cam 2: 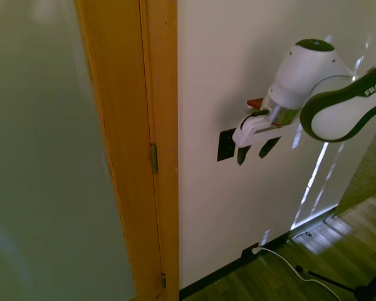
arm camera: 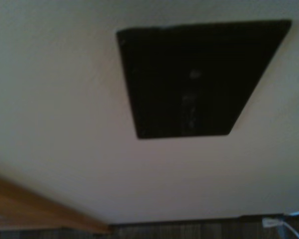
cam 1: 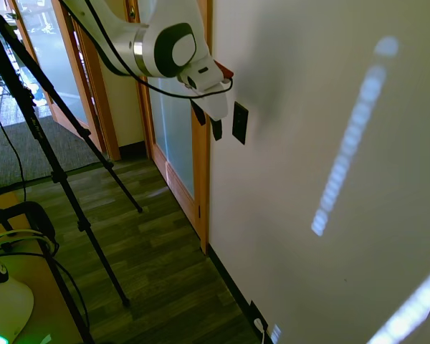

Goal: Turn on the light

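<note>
The light switch [cam 1: 239, 122] is a small black upright plate set in the white wall [cam 1: 330, 143], just beside the wooden door frame [cam 1: 201, 179]. In the wrist view the switch [arm camera: 194, 79] fills much of the picture, blurred, with the wall around it. The tool [cam 1: 207, 123] hangs just in front of the plate, its two dark fingers spread apart and grasping nothing; in the second exterior view the tool [cam 2: 253, 150] sits right beside the switch [cam 2: 226, 145], one fingertip close to the plate's edge.
</note>
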Robot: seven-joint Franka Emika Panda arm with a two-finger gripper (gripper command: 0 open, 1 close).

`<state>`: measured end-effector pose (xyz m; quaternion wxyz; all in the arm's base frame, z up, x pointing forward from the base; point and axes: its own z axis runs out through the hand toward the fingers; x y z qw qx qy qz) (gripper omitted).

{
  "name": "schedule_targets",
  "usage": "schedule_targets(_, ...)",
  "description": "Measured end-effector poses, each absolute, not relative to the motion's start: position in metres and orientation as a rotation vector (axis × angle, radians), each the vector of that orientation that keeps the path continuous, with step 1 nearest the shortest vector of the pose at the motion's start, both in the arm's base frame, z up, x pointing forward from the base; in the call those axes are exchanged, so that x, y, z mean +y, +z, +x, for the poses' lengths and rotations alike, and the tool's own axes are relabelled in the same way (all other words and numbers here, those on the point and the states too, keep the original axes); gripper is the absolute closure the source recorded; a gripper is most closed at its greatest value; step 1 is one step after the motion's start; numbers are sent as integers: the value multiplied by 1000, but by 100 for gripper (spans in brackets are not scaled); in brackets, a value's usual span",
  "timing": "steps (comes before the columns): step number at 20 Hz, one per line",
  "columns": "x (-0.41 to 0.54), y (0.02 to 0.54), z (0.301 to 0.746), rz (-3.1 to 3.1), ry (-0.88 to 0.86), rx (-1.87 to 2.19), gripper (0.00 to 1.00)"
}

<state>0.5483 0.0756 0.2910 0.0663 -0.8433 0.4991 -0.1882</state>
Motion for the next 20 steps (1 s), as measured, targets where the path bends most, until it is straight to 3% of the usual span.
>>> schedule_targets(3,75,291,564,-2494,-704,1572,0)
schedule_targets(4,81,290,568,-2483,-734,1580,100)
schedule_targets(20,85,280,591,-2433,-833,1624,100)
